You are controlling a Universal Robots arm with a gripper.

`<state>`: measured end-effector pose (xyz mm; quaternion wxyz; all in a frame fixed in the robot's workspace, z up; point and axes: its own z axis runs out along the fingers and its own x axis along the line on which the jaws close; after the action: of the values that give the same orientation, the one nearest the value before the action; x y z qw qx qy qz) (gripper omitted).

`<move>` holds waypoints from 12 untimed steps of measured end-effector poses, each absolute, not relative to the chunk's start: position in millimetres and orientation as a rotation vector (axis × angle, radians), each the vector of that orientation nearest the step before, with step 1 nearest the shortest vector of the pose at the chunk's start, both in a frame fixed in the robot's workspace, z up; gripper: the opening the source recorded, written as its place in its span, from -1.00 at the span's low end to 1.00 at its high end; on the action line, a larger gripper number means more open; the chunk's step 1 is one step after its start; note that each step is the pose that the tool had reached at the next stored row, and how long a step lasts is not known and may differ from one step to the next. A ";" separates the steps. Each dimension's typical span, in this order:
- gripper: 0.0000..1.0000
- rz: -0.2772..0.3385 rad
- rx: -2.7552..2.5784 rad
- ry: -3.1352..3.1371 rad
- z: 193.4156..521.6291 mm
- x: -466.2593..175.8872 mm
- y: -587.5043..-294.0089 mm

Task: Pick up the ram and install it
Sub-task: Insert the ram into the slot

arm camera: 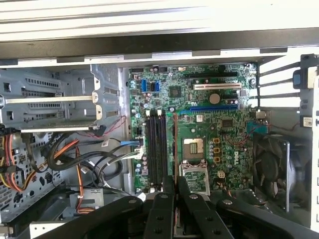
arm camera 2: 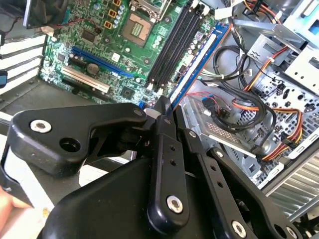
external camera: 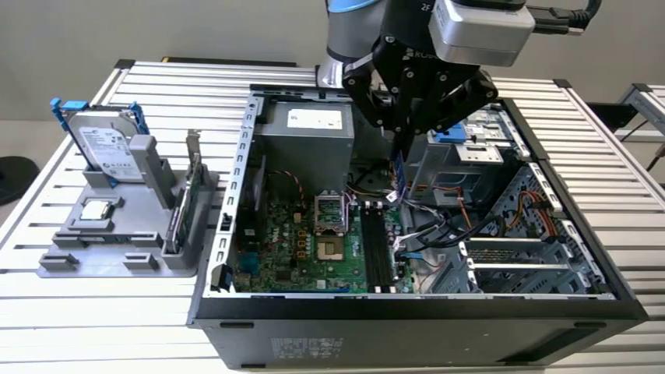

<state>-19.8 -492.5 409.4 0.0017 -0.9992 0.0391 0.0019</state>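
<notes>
My gripper (external camera: 399, 139) hangs over the open computer case (external camera: 239, 195), shut on the ram (external camera: 398, 175). The ram hangs on edge below the fingers, a thin strip with a blue tint. In the second wrist view the ram (arm camera 2: 197, 62) runs away from my gripper (arm camera 2: 162, 107) as a long blue-edged stick, alongside the black memory slots (arm camera 2: 175, 47). In the first wrist view the ram (arm camera: 174, 144) is a thin line just beside the slots (arm camera: 157, 149), on the processor socket's side. It sits above the green motherboard (external camera: 280, 249), apart from the slots (external camera: 376, 249).
A grey holder (external camera: 114, 253) on the exterior view's left carries a silver hard drive (external camera: 104, 144) with a blue bracket and a square processor chip (external camera: 99, 209). Inside the case are a power supply (external camera: 307, 128), loose cables (external camera: 447, 226), an open processor socket (external camera: 332, 251) and a fan (arm camera: 269, 169).
</notes>
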 end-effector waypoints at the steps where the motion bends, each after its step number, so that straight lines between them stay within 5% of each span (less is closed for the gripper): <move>1: -1.00 0.008 -3.136 0.123 409.4 -19.8 -492.5; 12: -1.00 0.028 -3.136 0.123 409.3 -19.4 -492.4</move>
<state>-19.4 -492.4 409.3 0.0015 -0.9992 0.0391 0.0090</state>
